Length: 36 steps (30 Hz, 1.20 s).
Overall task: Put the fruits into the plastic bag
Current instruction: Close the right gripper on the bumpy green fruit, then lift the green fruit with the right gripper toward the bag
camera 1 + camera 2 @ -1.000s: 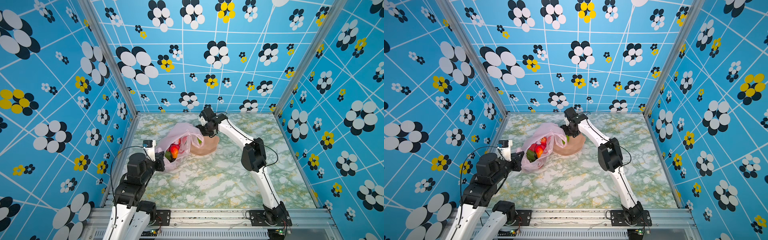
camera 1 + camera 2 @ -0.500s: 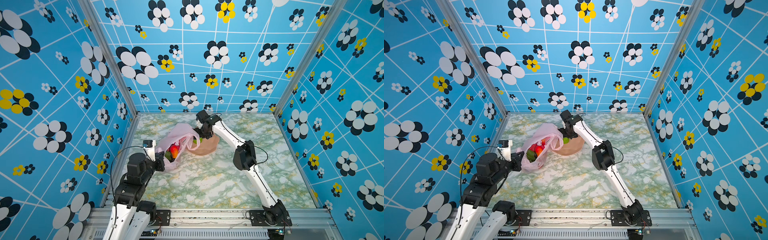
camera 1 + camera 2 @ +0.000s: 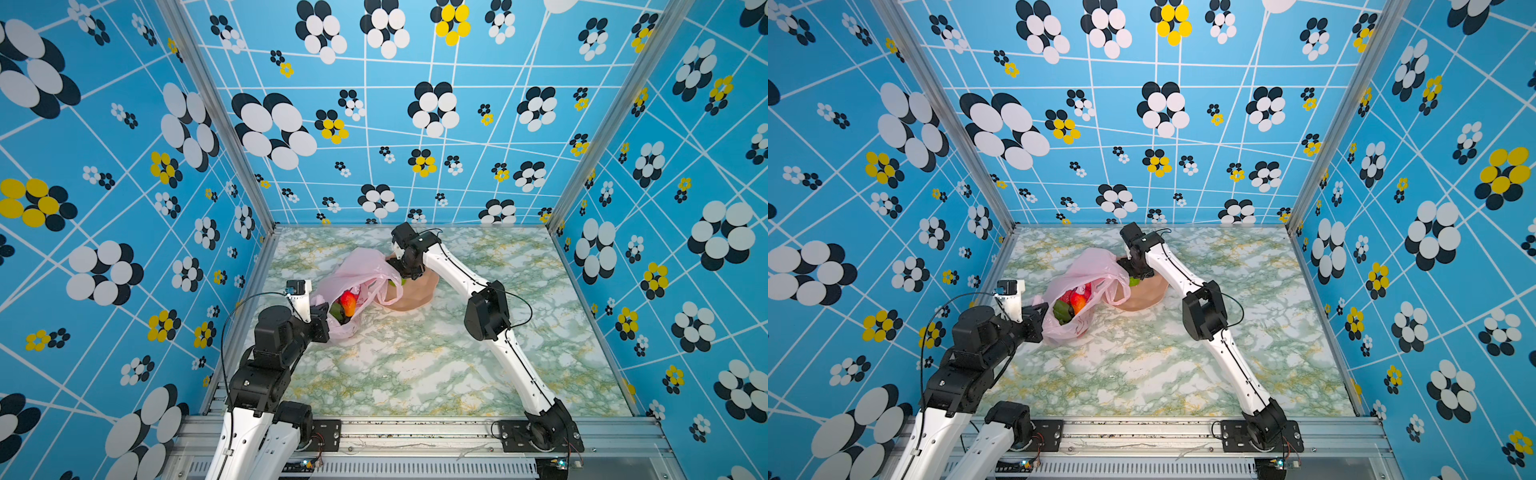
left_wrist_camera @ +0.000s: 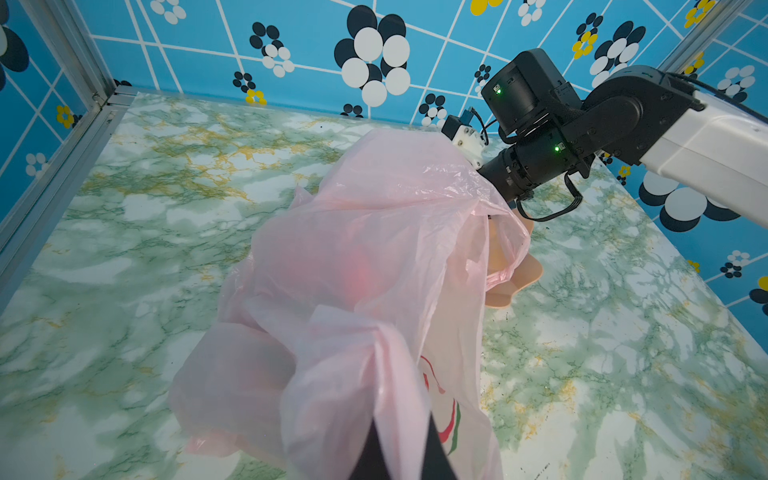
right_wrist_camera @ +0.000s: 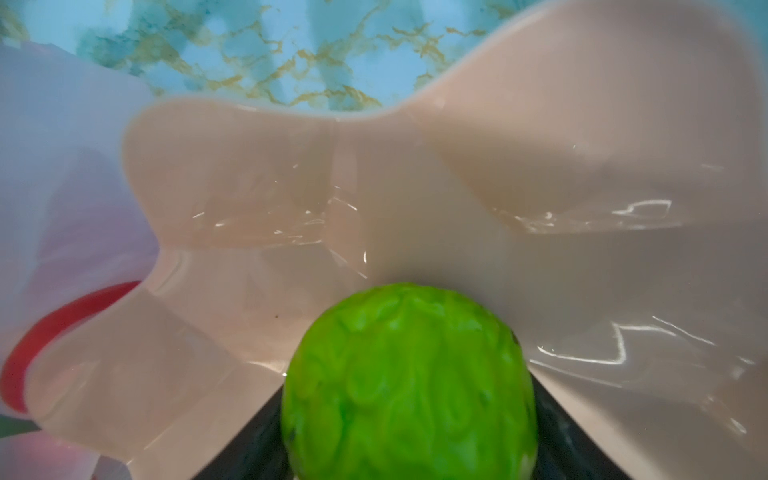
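Right gripper [image 3: 406, 275] clamps the bumpy green fruit [image 5: 409, 374] mid-belly, looks light and hard. Left gripper [image 4: 399, 453] pinches the flimsy plastic bag [image 4: 374, 249]

Free: green-marbled tabletop [image 3: 415, 365], front and right side. Blocked: translucent pale-pink plastic bag [image 3: 361, 266] drapes over the left rim of peach-pink scalloped bowl [image 3: 420, 291], no gap between them.
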Available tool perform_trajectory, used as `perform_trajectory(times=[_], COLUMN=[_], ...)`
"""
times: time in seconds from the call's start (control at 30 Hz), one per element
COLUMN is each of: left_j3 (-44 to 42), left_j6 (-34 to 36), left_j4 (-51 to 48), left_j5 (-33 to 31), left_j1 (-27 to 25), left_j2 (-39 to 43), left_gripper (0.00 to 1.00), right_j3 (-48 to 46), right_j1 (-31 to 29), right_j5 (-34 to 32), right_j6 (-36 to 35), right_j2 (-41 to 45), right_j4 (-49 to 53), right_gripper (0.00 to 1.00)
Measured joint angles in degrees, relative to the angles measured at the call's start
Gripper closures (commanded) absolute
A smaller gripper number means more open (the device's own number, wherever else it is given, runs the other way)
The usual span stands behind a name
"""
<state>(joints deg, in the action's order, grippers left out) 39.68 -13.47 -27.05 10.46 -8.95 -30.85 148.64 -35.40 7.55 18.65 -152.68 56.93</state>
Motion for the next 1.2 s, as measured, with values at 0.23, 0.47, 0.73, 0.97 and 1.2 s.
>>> perform_trajectory(times=[0.23,0.47,0.73,0.97,1.2], left_j3=[0.0,0.0,0.0,0.0,0.0], left_j6=[0.0,0.0,0.0,0.0,0.0], left_j4=[0.0,0.0,0.02,0.0,0.02], left_j5=[0.0,0.0,-0.02,-0.02,-0.2], left_j1=[0.0,0.0,0.0,0.0,0.0], left_j2=[-0.98,-1.6,-1.73,-1.7,-1.05], left_gripper=[1.0,1.0,1.0,1.0,1.0], right_j3=[-15.61,-32.98,-41.97,-47.25,-49.59], right_j1=[0.33,3.56,7.13,7.32,7.32], right_j5=[0.76,6.25,13.88,19.04,23.78], right_j6=[0.63,4.81,9.79,13.49,16.13], right_j2=[8.37,20.65,28.92,33.22,39.01], right_j4=[-8.63,-21.24,-32.89,-39.82,-44.87], right_gripper=[0.52,0.53,0.53,0.53,0.53])
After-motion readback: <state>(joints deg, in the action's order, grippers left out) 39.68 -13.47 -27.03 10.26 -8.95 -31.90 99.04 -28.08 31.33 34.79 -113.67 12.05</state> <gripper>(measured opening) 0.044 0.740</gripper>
